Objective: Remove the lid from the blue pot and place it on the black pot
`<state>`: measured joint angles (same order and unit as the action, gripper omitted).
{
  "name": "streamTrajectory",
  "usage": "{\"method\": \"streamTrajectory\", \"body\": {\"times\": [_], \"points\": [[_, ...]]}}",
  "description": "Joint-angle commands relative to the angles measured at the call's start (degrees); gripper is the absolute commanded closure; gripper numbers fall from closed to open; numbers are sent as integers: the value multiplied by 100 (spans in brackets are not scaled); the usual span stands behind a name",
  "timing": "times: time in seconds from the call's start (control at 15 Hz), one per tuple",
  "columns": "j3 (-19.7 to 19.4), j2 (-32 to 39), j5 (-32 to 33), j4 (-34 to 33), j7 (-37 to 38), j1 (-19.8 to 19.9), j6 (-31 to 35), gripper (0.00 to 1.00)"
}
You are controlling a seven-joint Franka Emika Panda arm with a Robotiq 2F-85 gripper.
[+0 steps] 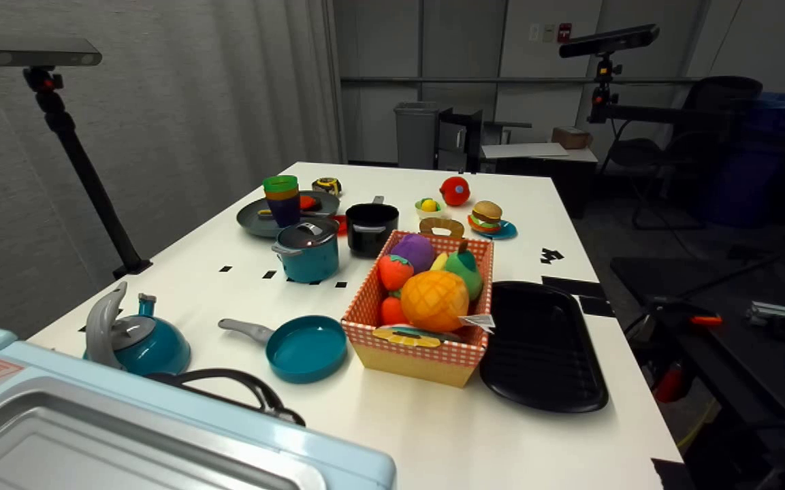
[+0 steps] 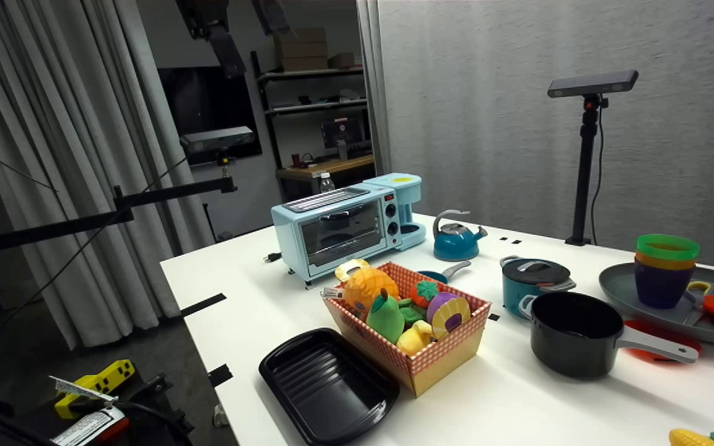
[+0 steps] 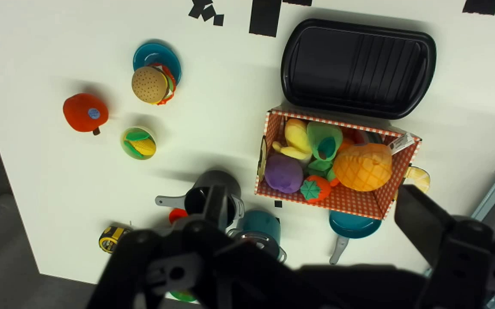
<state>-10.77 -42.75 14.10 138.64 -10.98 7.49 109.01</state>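
Observation:
The dark round lid [image 1: 308, 233] sits on the mouth of the teal blue pot [image 1: 312, 262]. In an exterior view the lid [image 2: 535, 271] lies flat on the blue pot [image 2: 513, 296]. The black pot [image 2: 570, 347] stands close beside the blue pot, uncovered, its grey handle pointing away; it also shows in an exterior view [image 1: 370, 241]. My gripper [image 3: 314, 193] is open and empty, high above the table. In the wrist view its finger partly hides the black pot [image 3: 220, 180] and the lid [image 3: 259, 240]; the blue pot [image 3: 264, 223] shows between. Dark fingers show at an exterior view's top edge.
A checked basket [image 1: 358, 306] of toy fruit stands near the pots, beside a black tray [image 1: 542, 347]. A grey plate [image 1: 252, 218] with stacked cups [image 1: 283, 201] is beside the blue pot. A frying pan [image 1: 307, 347], kettle [image 1: 154, 344] and toaster oven [image 2: 344, 229] stand further along.

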Motion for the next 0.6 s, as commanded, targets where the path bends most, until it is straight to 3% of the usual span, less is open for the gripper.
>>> {"method": "streamTrajectory", "body": {"times": [0.0,0.53], "points": [[25,1,-7,5,58,31,32,0],[95,-11,-29,50,537,115,161,0]]}}
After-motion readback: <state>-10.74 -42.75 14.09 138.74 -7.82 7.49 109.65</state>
